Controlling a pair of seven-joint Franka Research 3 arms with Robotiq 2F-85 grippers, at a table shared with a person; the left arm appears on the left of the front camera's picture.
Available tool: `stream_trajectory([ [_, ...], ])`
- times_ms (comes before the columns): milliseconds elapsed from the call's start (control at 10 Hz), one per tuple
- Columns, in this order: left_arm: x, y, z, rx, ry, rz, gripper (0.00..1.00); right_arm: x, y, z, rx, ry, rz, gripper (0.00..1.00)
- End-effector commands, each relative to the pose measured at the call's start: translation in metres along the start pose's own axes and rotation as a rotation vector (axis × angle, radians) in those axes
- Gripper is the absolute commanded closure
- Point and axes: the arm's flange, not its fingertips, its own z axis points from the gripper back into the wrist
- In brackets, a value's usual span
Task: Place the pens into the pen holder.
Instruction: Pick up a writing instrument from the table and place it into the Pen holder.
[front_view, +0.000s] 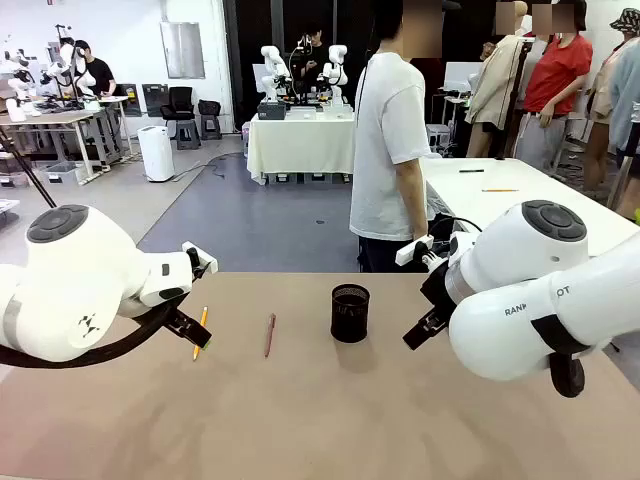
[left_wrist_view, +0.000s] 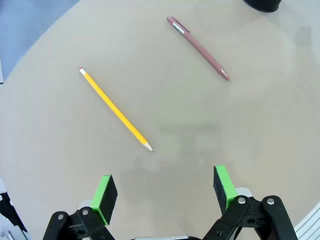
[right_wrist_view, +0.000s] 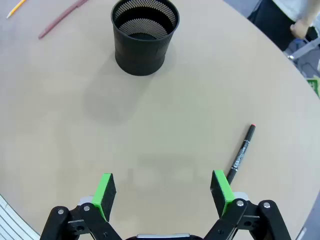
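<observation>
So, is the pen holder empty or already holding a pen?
Empty: the pen holder stands upright and its mesh inside is bare.

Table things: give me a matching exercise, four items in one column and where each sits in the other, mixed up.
1 yellow pencil
2 reddish-brown pen
3 black mesh pen holder
4 black pen

A upright, nothing in it
B flat, next to the right gripper
C flat, between pencil and holder
D flat, closest to the left gripper

Pairs: 1-D, 2-C, 3-A, 4-B.
</observation>
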Motion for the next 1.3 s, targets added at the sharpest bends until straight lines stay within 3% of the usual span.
stream_trajectory([
  [0, 0.0000, 0.0000, 0.0001, 0.000, 0.000, 0.000, 0.00, 0.0000, 0.0000, 0.0000, 0.000, 0.000, 0.000, 0.00],
  [1200, 0.0000, 0.0000, 0.0001, 0.000, 0.000, 0.000, 0.00, 0.0000, 0.0000, 0.0000, 0.000, 0.000, 0.000, 0.00],
])
